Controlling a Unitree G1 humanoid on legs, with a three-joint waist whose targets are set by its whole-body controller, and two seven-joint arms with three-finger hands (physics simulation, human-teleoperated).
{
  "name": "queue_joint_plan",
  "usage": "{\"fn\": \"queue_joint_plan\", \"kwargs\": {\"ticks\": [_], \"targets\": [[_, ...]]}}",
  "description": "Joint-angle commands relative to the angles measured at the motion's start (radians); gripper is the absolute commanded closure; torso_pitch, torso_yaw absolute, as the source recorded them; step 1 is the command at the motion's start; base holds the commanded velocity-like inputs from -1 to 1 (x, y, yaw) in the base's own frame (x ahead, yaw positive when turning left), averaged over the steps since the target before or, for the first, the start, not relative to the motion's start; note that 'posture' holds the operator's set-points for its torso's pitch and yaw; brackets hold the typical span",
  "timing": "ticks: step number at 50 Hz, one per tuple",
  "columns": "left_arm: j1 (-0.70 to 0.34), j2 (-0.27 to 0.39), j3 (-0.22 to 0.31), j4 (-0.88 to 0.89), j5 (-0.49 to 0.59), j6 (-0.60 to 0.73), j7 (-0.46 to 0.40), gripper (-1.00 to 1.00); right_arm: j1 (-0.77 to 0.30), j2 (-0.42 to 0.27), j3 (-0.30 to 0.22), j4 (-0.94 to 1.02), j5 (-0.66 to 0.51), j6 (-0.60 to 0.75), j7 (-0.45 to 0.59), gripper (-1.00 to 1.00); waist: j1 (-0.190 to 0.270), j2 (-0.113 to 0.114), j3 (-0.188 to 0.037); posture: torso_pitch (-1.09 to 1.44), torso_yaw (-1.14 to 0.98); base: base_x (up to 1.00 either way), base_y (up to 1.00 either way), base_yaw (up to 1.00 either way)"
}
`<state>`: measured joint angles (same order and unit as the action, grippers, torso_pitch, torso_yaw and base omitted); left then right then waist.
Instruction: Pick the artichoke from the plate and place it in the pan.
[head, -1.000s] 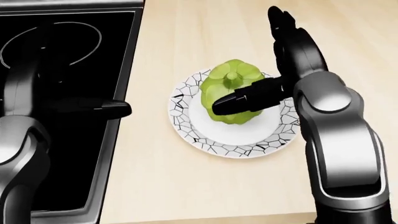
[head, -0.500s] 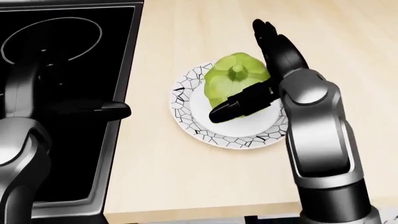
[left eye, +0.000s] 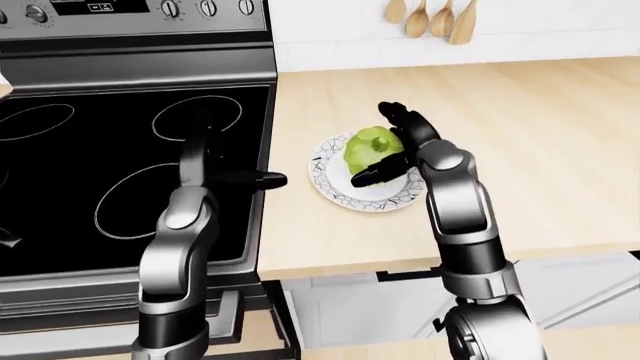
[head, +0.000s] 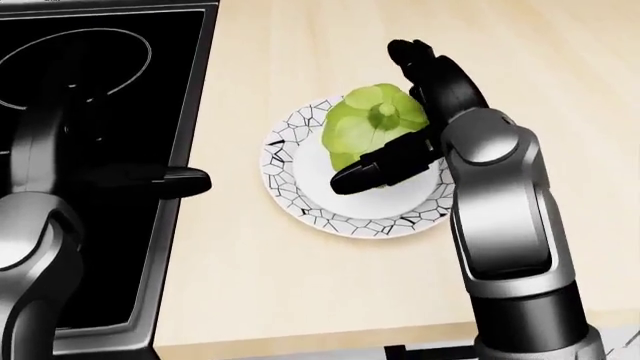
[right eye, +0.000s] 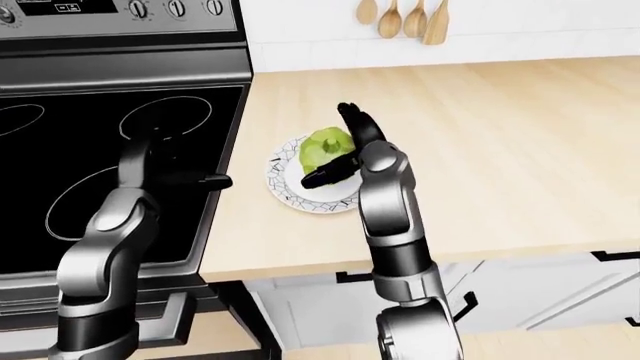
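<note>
A green artichoke (head: 365, 127) sits on a white plate with black crackle lines (head: 290, 191) on the wooden counter (head: 300, 285). My right hand (head: 372, 116) is open around the artichoke: its fingers (head: 425, 64) stand behind it at the top and its thumb (head: 375, 171) lies across its lower side. My left hand (head: 165, 178) hangs open over the black stove top (head: 110, 90), left of the plate, holding nothing. No pan shows in any view.
The stove (left eye: 90, 157) with its burner rings fills the left, with knobs (left eye: 205, 7) at the top. Wooden spoons (left eye: 430, 19) hang on the wall. The counter's near edge (left eye: 400, 262) runs above white cabinets.
My right hand has moved left and closed in around the artichoke, fingers now behind it. The view has shifted slightly. The left hand has kept its place.
</note>
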<state>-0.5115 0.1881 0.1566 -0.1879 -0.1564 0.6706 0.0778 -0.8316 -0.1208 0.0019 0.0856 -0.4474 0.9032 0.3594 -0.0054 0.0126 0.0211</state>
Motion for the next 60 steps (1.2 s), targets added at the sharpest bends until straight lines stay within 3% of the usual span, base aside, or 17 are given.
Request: {"fn": "queue_joint_plan", "kwargs": {"ticks": [1, 17, 23, 33, 35, 39, 40, 43, 56, 58, 60], "targets": [[-0.03, 0.008, 0.006, -0.037, 0.0, -0.032, 0.001, -1.0, -0.036, -0.002, 0.003, -0.031, 0.0, -0.019, 0.006, -0.76, 0.002, 0.001, -0.025, 0.0, 0.0, 0.0, 0.0, 0.0], [-0.035, 0.01, 0.006, -0.035, -0.001, -0.031, 0.003, -1.0, -0.055, 0.004, 0.015, -0.024, -0.066, -0.031, 0.04, -0.58, 0.002, 0.003, -0.024, 0.0, 0.0, 0.0, 0.0, 0.0], [-0.033, 0.009, 0.005, -0.041, 0.0, -0.027, 0.004, -1.0, -0.063, 0.006, 0.013, -0.024, -0.081, -0.032, 0.049, -0.36, 0.002, 0.004, -0.024, 0.0, 0.0, 0.0, 0.0, 0.0], [-0.03, 0.009, 0.007, -0.037, 0.0, -0.034, 0.003, -1.0, -0.063, 0.008, 0.018, -0.01, -0.108, -0.051, 0.053, -0.33, 0.002, 0.004, -0.024, 0.0, 0.0, 0.0, 0.0, 0.0], [-0.03, 0.01, 0.007, -0.037, 0.0, -0.035, 0.003, -1.0, -0.064, 0.011, 0.015, -0.004, -0.108, -0.056, 0.051, -0.21, 0.002, 0.004, -0.024, 0.0, 0.0, 0.0, 0.0, 0.0], [-0.027, 0.01, 0.008, -0.038, -0.001, -0.036, 0.003, -1.0, -0.072, 0.012, 0.013, -0.005, -0.111, -0.052, 0.052, -0.18, 0.001, 0.005, -0.025, 0.0, 0.0, 0.0, 0.0, 0.0], [-0.028, 0.01, 0.008, -0.041, -0.001, -0.034, 0.004, -1.0, -0.073, 0.012, 0.013, -0.007, -0.112, -0.049, 0.053, 0.03, 0.001, 0.005, -0.025, 0.0, 0.0, 0.0, 0.0, 0.0], [-0.028, 0.011, 0.008, -0.037, -0.001, -0.037, 0.003, -1.0, -0.076, 0.012, 0.011, -0.002, -0.111, -0.052, 0.05, 0.15, 0.002, 0.005, -0.025, 0.0, 0.0, 0.0, 0.0, 0.0], [-0.038, 0.012, 0.007, -0.032, -0.002, -0.032, 0.005, -1.0, -0.115, 0.002, 0.004, 0.017, -0.105, -0.045, 0.051, 0.17, 0.002, 0.006, -0.024, 0.0, 0.0, 0.0, 0.0, 0.0], [-0.039, 0.012, 0.007, -0.029, -0.002, -0.035, 0.005, -1.0, -0.127, -0.001, 0.007, 0.015, -0.107, -0.035, 0.056, 0.36, 0.002, 0.006, -0.023, 0.0, 0.0, 0.0, 0.0, 0.0], [-0.038, 0.012, 0.007, -0.033, -0.003, -0.032, 0.005, -1.0, -0.138, -0.002, 0.008, 0.017, -0.107, -0.029, 0.061, 0.7, 0.002, 0.006, -0.023, 0.0, 0.0, 0.0, 0.0, 0.0]]}}
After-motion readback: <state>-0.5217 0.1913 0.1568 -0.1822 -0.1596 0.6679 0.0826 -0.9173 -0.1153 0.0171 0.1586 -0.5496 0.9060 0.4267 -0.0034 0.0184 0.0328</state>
